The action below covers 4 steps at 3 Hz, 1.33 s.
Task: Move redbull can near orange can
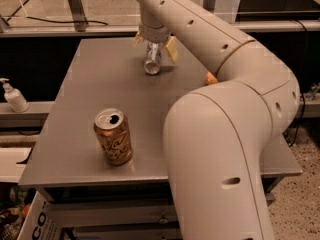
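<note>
The slim silver redbull can [152, 61] is on the far part of the grey table [90, 79], right under my gripper [153, 46]. The gripper comes down on it from above and straddles its top end. The can lies on its side, with its bottom end towards the camera. It rests on the table. The orange can [113, 136], gold with dark swirly lettering and an opened silver top, stands upright near the table's front left edge, well apart from the redbull can.
My large white arm [225, 134] fills the right side and hides much of the table there. A small orange fruit [210, 78] peeks out beside the arm. A soap bottle [14, 98] stands on a ledge at the left. A cardboard box [35, 221] sits below the table's front left.
</note>
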Motion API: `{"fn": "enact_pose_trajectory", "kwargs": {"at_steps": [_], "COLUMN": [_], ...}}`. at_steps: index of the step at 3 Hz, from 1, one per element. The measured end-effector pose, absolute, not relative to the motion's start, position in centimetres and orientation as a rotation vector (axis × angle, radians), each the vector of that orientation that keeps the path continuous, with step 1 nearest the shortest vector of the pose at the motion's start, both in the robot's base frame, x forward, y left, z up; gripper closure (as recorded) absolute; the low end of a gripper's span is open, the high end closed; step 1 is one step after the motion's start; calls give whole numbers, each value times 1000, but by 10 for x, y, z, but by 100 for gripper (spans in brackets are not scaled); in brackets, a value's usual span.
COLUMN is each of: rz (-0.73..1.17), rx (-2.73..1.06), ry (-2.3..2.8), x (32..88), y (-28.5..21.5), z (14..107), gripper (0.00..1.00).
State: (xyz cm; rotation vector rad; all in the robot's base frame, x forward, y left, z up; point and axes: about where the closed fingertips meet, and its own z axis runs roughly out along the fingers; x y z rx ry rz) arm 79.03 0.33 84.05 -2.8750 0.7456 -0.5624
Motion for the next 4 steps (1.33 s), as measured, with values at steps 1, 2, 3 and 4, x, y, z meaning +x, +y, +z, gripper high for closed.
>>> {"fn": "enact_pose_trajectory", "kwargs": {"at_steps": [1,2,3,4], "rz": [-549,-525,-497,-468], "rx": [-2883,-2879,-2870,-2851], "ry": [749,747,752,781], "x": [792,788,781,768], "y": [-1,-2,-7,-9], "z": [840,844,848,858], "gripper": [41,65,87,100]}}
